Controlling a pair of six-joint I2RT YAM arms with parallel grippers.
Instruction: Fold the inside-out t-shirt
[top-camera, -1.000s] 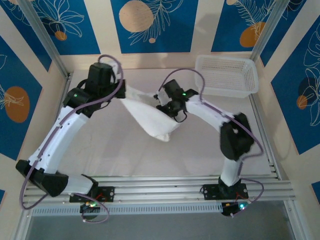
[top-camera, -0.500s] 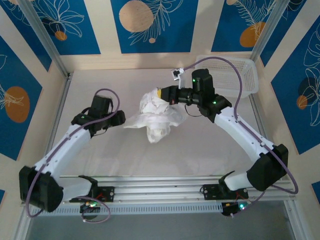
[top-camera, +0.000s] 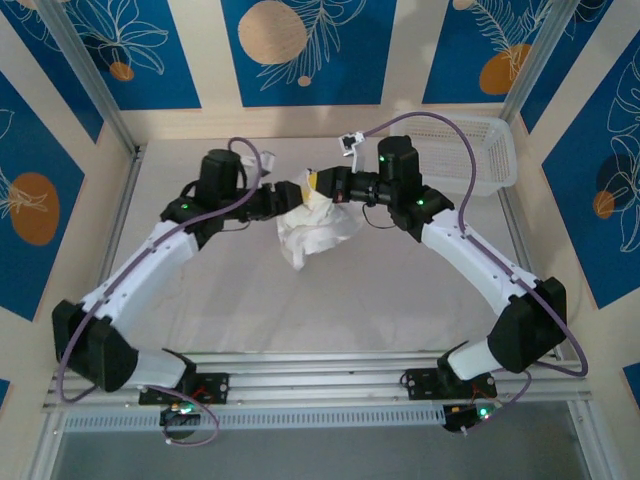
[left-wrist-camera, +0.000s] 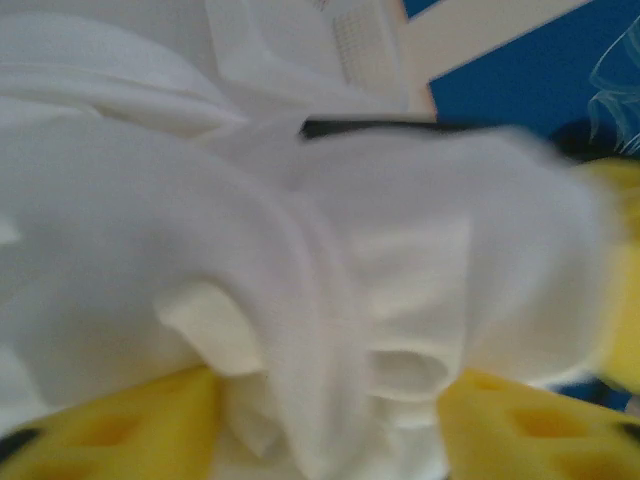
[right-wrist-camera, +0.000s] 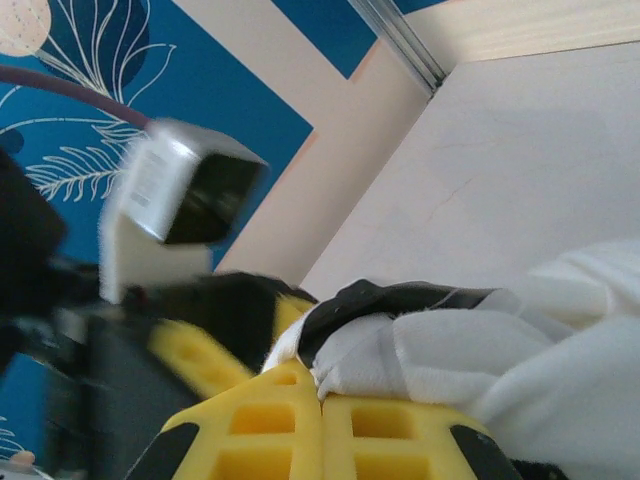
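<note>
A pale table (top-camera: 400, 300) lies under even, soft light, with ribbed metal rails (top-camera: 330, 375) along its near edge and a grey strip of floor (top-camera: 330, 455) below them. The walls (top-camera: 300, 50) around it carry blue panels with white leaf drawings and orange discs, parted by cream bands. Slanting metal posts (top-camera: 85, 75) stand at the far corners.
</note>
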